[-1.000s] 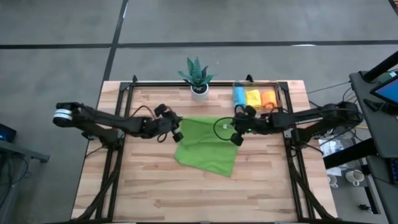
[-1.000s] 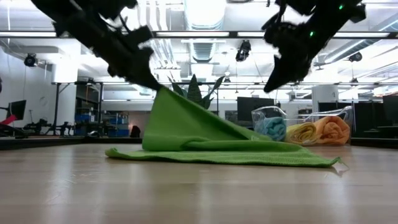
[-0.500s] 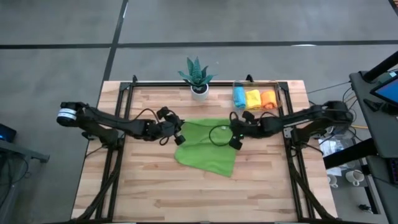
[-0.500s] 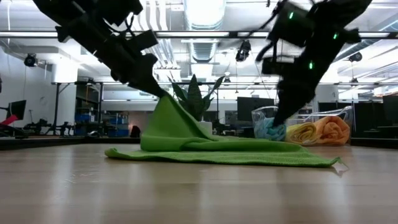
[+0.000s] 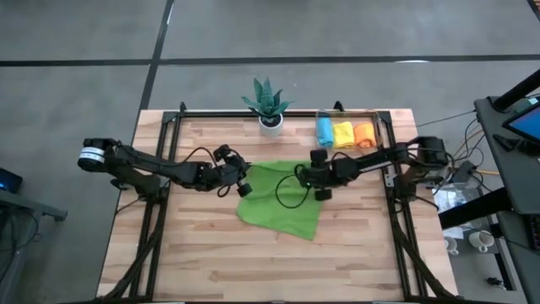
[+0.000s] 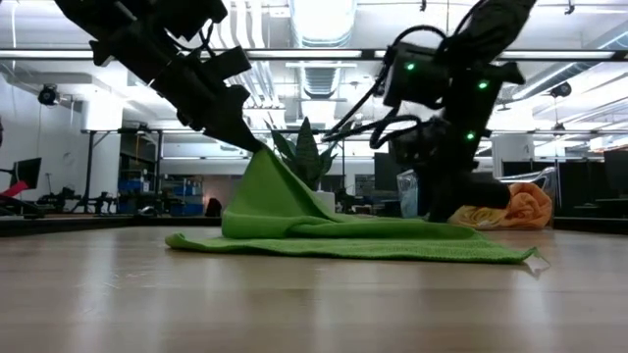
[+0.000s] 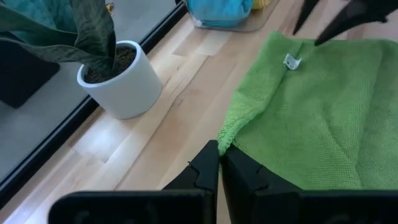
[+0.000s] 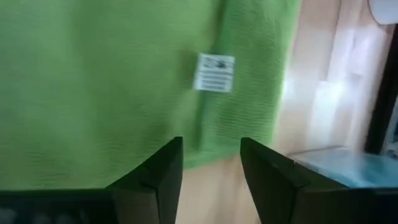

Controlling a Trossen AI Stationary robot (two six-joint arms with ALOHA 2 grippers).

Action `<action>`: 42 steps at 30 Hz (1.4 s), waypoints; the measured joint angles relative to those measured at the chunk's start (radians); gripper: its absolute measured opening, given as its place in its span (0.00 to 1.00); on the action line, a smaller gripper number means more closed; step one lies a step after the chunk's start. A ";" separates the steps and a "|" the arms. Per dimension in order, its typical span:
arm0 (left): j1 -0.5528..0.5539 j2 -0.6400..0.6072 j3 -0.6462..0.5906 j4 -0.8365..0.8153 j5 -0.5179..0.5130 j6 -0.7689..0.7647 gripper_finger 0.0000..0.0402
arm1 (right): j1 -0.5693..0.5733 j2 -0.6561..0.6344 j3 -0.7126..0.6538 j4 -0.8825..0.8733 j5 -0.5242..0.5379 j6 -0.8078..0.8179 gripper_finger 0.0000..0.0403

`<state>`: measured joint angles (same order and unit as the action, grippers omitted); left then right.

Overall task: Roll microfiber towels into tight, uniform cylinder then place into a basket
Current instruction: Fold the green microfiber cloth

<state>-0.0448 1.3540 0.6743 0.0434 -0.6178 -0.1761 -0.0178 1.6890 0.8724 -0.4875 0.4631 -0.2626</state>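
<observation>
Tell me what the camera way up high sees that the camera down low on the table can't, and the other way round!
Only the high view shows the blue towel roll in the basket and both arms laid out from above. Only the low view shows the green towel's corner lifted off the table by the left claw, plus the room behind. Both show the plant, the orange roll and the right claw at the towel's far edge.

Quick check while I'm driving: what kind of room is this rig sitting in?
Most likely a robotics lab or workshop. The low view shows exposed ceiling ducts and strip lights with monitors behind, and the high view shows a wooden table on a bare concrete floor.
</observation>
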 joint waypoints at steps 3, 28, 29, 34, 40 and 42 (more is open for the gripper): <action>0.000 0.000 0.000 0.001 0.000 0.000 0.00 | -0.034 0.016 0.032 -0.019 0.012 -0.064 0.37; 0.000 0.000 -0.005 0.001 0.001 0.000 0.00 | -0.101 0.028 0.055 -0.059 -0.130 -0.076 0.27; 0.000 0.000 -0.005 0.001 0.001 0.000 0.00 | -0.100 0.029 0.055 -0.058 -0.130 -0.079 0.27; 0.000 0.000 -0.005 0.001 0.001 0.001 0.00 | -0.104 0.042 0.054 -0.058 -0.132 -0.074 0.23; 0.000 0.000 -0.005 0.001 0.001 0.001 0.00 | -0.103 0.054 0.054 -0.057 -0.133 -0.072 0.21; 0.000 0.000 -0.005 0.001 0.001 0.001 0.00 | -0.103 0.054 0.054 -0.057 -0.133 -0.072 0.20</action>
<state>-0.0448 1.3540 0.6689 0.0444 -0.6167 -0.1755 -0.1211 1.7432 0.9264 -0.5449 0.3298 -0.3351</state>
